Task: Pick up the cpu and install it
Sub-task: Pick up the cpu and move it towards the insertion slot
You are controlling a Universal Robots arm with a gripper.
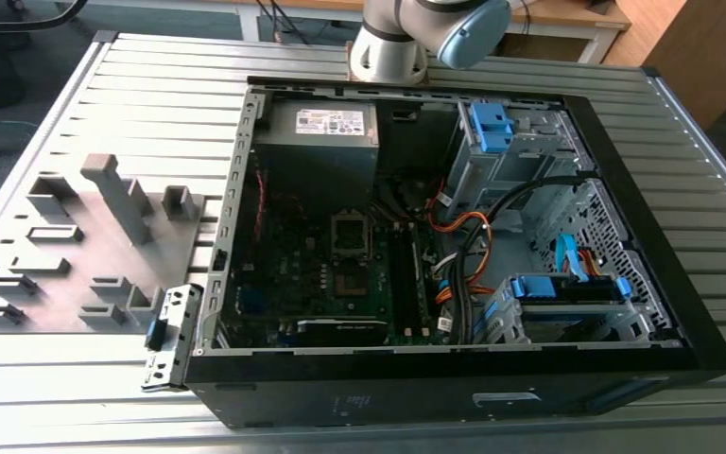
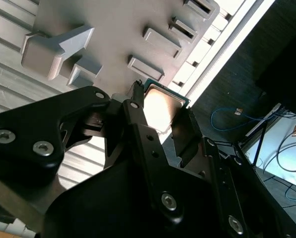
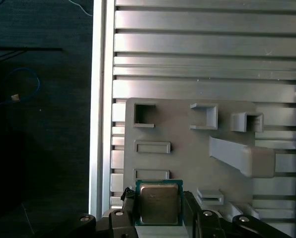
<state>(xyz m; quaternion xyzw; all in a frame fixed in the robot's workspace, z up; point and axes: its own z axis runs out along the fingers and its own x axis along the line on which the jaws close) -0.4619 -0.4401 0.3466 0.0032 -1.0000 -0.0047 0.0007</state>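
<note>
Silver cpu (image 3: 159,204) pinched in your black gripper (image 3: 159,198), over the grey tray (image 3: 187,163).

Your gripper's two fingers (image 3: 129,210) press on two sides of the cpu, so it is closed narrow and holds the cpu by its edges. In both wrist views the cpu (image 2: 160,105) shows a flat shiny top with a thin green rim. The cpu hangs over one edge of the tray, near a low slot (image 3: 152,174); it does not touch the tray. The tray lies on the ribbed metal table (image 3: 197,44). In the exterior view the tray (image 1: 79,260) is on that view's left of the open computer case (image 1: 401,392), where the silver socket frame (image 1: 351,236) has a dark middle.
</note>
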